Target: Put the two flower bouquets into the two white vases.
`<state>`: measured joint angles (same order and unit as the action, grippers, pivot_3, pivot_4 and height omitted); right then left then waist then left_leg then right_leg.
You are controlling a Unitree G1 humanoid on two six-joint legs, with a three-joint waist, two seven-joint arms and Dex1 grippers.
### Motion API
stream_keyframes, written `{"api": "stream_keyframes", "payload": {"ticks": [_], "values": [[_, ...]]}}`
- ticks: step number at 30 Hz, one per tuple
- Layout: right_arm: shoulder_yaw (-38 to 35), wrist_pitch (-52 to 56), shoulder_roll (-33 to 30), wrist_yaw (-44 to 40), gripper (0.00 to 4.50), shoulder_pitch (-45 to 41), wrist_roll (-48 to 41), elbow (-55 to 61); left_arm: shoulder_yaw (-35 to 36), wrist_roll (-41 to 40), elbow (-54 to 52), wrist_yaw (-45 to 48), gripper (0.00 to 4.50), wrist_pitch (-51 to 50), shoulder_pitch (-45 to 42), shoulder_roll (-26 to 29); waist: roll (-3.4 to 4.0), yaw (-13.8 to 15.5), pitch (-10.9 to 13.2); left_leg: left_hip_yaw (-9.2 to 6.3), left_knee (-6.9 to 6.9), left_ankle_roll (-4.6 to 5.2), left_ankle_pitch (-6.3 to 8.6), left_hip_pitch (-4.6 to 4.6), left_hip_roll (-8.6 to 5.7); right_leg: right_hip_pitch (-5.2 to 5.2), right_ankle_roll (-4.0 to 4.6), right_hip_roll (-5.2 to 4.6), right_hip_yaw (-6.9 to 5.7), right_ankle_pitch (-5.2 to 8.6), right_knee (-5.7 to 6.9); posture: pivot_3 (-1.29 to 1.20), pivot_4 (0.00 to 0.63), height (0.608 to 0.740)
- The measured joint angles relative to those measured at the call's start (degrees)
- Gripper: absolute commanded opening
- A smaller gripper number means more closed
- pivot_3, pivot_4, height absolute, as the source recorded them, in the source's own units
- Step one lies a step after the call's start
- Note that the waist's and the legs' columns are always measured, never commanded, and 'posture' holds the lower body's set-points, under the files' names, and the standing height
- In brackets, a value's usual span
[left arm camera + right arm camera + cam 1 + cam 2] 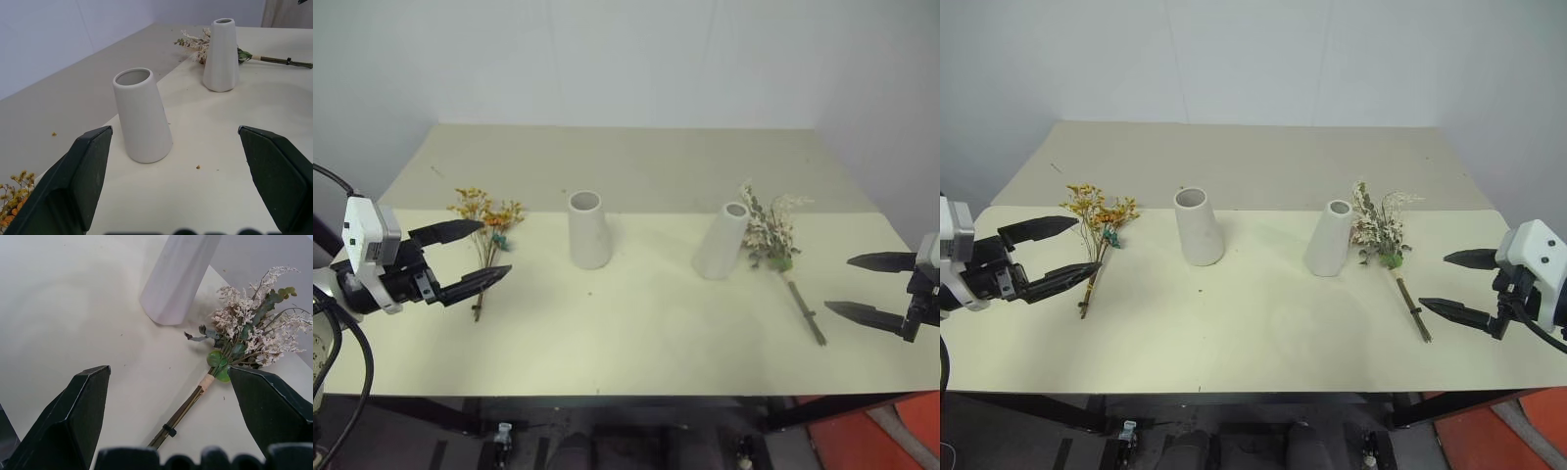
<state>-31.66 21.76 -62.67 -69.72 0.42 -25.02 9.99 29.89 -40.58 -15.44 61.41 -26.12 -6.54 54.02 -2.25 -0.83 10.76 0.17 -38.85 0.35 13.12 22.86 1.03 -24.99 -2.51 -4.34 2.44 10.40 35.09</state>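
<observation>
My left gripper (470, 258) at the frame's left edge has its fingers spread, holding nothing. My right gripper (1457, 284) at the right edge is likewise spread and holds nothing. The yellow bouquet (487, 227) lies centre-left, the wider vase (588, 229) beside it. The slimmer vase (722, 241) stands centre-right, with the pale bouquet (773, 236) lying just beside it on the table (636, 323).

**Surroundings: tabletop, wall and floor**

The tabletop (636, 333) is pale cream and rectangular, with a seam across it where the nearer, lighter sheet meets a duller beige one behind. A few small crumbs (197, 167) lie scattered on its surface. A plain white wall (626, 59) rises directly behind the far edge. Under the near edge, dark frame bars (1234, 399) show. An orange-red patch of floor (876, 441) lies at the lower right.
</observation>
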Motion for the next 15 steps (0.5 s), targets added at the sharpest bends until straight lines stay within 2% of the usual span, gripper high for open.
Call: {"api": "stream_keyframes", "payload": {"ticks": [15], "values": [[0.0, 0.94, 0.01, 0.04, 4.5, 0.25, -0.04, 0.7, -0.62, 0.02, 0.04, 0.04, 4.49, 0.01, -0.73, 0.01, 0.0, 0.0, 0.0, 0.0, 0.0, 0.0, 0.0, 0.0, 0.0, 0.0, 0.0, 0.0, 0.0, 0.0, 0.0, 0.0, 0.15, 0.74]]}}
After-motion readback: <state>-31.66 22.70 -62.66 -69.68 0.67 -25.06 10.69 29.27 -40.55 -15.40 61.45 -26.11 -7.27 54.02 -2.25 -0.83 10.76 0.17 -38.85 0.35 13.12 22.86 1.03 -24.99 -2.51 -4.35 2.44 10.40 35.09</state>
